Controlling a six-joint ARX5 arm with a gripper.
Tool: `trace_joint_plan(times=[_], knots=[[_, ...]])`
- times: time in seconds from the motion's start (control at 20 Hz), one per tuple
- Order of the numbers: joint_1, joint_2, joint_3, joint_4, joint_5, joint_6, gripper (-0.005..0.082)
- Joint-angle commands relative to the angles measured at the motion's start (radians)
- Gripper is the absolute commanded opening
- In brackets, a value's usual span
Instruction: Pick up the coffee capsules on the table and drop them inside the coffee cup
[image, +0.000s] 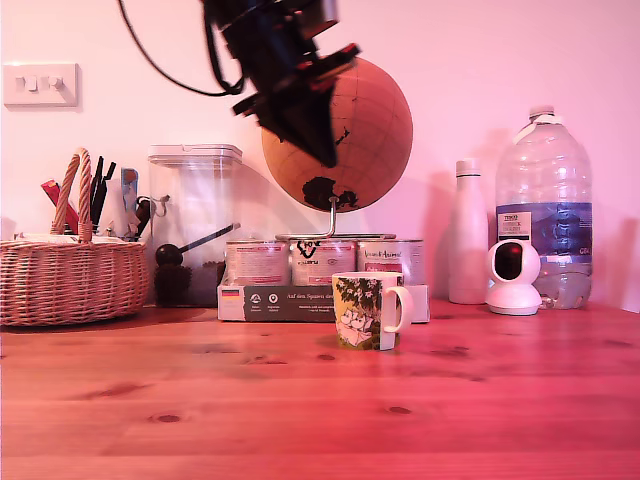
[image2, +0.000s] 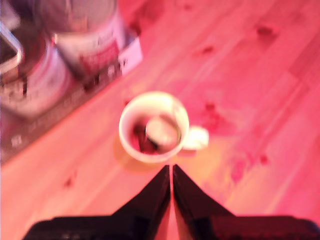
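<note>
Since both coffee capsules (image2: 156, 132) already appear to lie inside the coffee cup (image: 367, 311), I'd judge the dropping step finished and the job all but done. The wrist view, though blurred, shows a pale round one next to a darker one down in the cup's white bowl, and I can see none out on the counter (image: 300, 410). The claw (image2: 171, 172) hangs high above the cup, well clear of it, its two dark fingers pressed nearly together with only a thin slit between them and nothing held. In the exterior view it sits up in front of the globe (image: 350, 135), a little left of the cup.

The next move, as I read it, calls only for the arm to draw away without knocking the globe or the tins behind; no further grasp seems needed.

Counting: two capsules, one cup, one claw. At the far side stand three round tins (image: 322, 262) on a dark box, one wicker basket (image: 70, 275) at the exterior view's left, one clear canister, and at the right one white bottle (image: 467, 235), one large water bottle (image: 545, 205) and one small white camera.
</note>
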Motion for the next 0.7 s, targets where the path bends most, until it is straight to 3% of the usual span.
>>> trace_joint_plan(times=[0.0,0.15,0.4,0.65], knots=[[0.018,-0.037,-0.008,-0.019,0.013,0.004,-0.0021],[0.042,-0.087,-0.114,0.020,0.031,0.005,-0.0021],[0.072,-0.203,-0.391,0.217,0.031,-0.003,-0.0020],[0.086,-0.321,-0.600,0.389,0.031,-0.047,-0.0021]])
